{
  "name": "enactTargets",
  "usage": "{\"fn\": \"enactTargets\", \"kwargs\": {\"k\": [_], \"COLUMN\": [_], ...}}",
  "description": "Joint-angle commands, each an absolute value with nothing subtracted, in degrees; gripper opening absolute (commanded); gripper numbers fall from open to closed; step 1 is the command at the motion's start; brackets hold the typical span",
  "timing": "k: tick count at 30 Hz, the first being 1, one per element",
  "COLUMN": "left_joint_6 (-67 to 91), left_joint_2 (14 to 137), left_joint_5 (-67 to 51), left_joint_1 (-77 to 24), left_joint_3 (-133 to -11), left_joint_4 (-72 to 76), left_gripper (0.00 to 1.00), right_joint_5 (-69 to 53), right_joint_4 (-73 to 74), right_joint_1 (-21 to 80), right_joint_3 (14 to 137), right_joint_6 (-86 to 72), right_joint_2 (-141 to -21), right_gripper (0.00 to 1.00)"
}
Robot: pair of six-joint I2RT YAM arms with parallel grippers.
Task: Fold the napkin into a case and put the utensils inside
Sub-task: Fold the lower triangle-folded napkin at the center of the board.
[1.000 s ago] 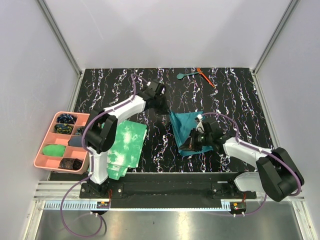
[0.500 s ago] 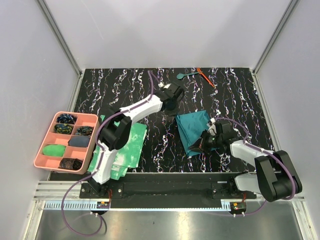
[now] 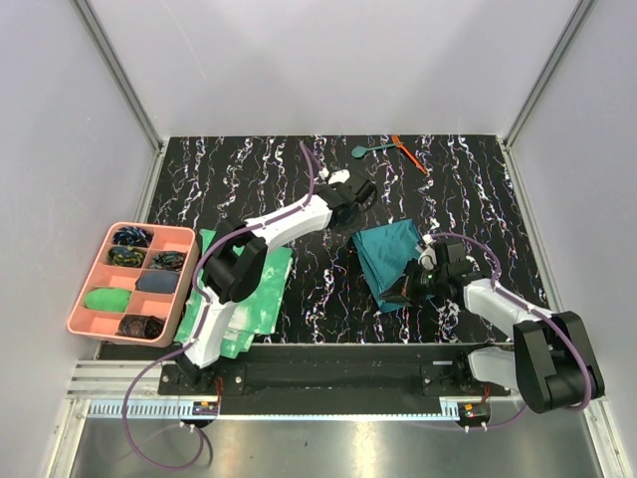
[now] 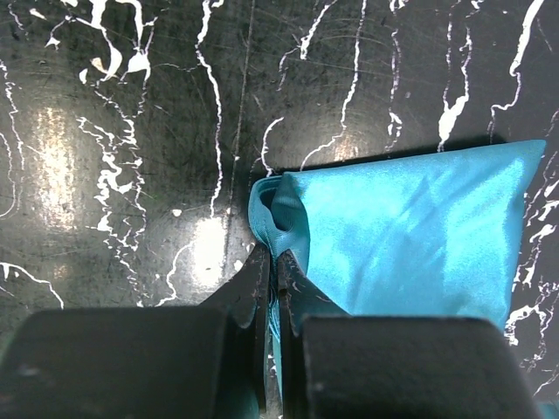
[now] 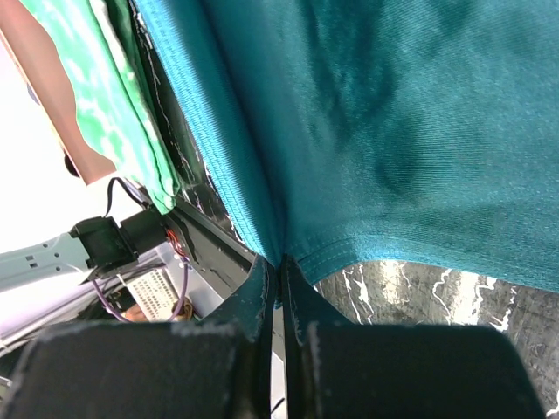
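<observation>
From above you get the whole layout. The napkin (image 3: 388,257) lies folded near the middle of the table (image 3: 239,179). The teal spoon (image 3: 368,150) and the orange stick (image 3: 410,155) sit well apart from it at the far edge. The green cloths (image 3: 254,289) and the pink tray (image 3: 92,321) are off to the left. That view does not let you read the jaws, but the wrist cameras do. Your left gripper (image 4: 272,262) is clamped tight on a bunched corner of the napkin, with the cloth puckering between its fingers. Your right gripper (image 5: 279,266) is pinched closed on the napkin's hemmed edge, and the marbled table shows past the hem. The right wrist view cuts off most of the cloth. You cannot count the fold's layers in any view.
</observation>
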State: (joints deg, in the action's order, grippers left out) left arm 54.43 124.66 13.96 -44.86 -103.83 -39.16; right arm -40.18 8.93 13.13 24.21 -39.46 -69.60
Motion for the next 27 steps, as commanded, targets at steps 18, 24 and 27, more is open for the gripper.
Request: {"fn": "enactTargets", "kwargs": {"k": [18,24,27], "left_joint_6": [42.72,41.04,43.49], "left_joint_2": [107.42,106.52,107.66], "left_joint_5": [10.98,12.04,14.84], "left_joint_1": [-36.12,-37.00,-38.05], "left_joint_3": [-85.89,-85.78,-87.00], "left_joint_4": [-30.41,-31.02,-32.42], "left_gripper": [0.00,0.00,0.00], "right_joint_5": [-36.21,-37.26,-37.35], "right_joint_4": [-4.12,-9.93,-10.46], "right_joint_1": [36.65,37.44,37.35], "right_joint_3": [30.93,29.36,27.52], "right_joint_6": [-51.50,-54.58,-55.19], "right_joint_2": [-78.74,-78.40,-77.17], "right_gripper": [0.00,0.00,0.00]}}
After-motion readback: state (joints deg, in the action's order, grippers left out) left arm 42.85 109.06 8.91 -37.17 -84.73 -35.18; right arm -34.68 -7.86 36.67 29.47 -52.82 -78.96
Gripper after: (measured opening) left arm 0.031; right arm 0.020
